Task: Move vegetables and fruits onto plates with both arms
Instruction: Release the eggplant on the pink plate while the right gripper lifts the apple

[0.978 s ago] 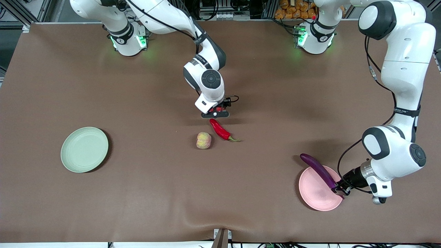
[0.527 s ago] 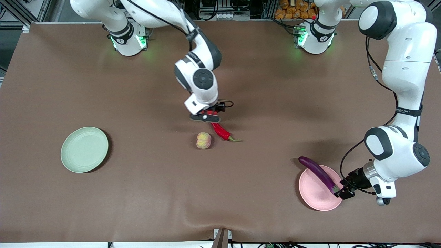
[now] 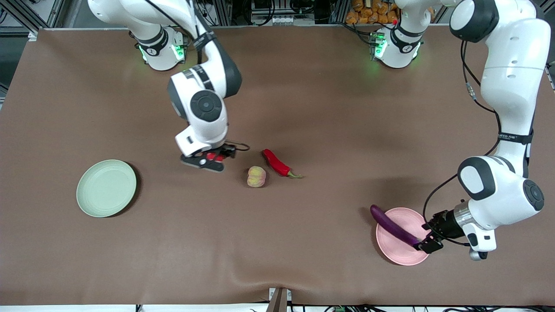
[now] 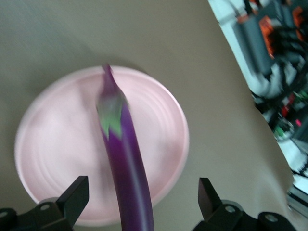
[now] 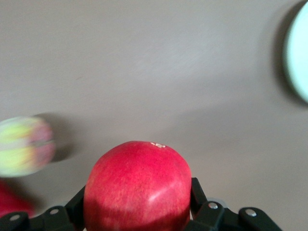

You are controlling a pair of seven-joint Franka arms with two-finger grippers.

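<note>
A glossy purple eggplant with a seemingly green cap is showing against the pale pink plate; the held fruit is glowing red.

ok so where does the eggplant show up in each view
front view: the eggplant lies slanted across the pink plate, its tip past the rim, by the open left claw.
left wrist view: the eggplant runs up the middle, between the claw's fingers, over the pink plate.
right wrist view: not in it.
shared landmark: the pink plate, in the front and left wrist views.

Eggplant across plate
</note>
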